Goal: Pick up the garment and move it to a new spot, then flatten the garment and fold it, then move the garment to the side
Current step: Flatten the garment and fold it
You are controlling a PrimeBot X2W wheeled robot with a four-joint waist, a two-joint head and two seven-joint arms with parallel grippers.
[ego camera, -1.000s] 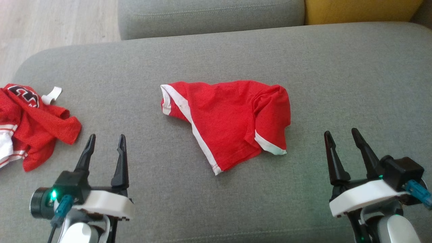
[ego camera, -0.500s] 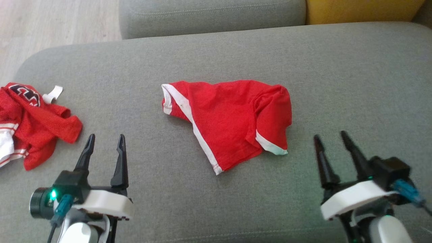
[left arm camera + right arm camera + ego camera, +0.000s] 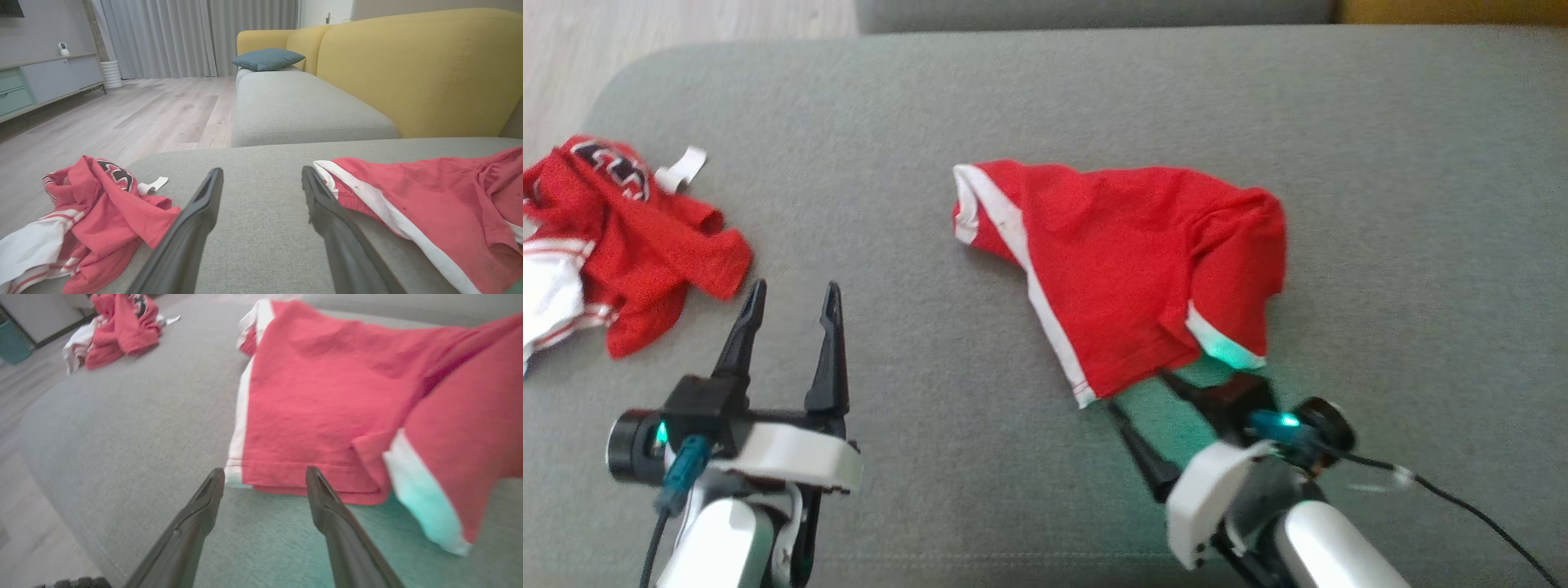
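The red, white-trimmed cloth garment (image 3: 1127, 269) lay just ahead of my right claw (image 3: 264, 473), whose fingers stood spread at its near hem, perhaps touching. My left claw (image 3: 795, 287), spread and empty, had a crumpled red-and-white jersey (image 3: 621, 237) off to its left.

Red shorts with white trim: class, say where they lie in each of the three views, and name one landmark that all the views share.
Head view: red shorts centre-right on the grey cushion.
Left wrist view: red shorts at lower right.
Right wrist view: red shorts from upper middle to the right edge.
Shared landmark: crumpled red-and-white jersey, left of the shorts in every view.
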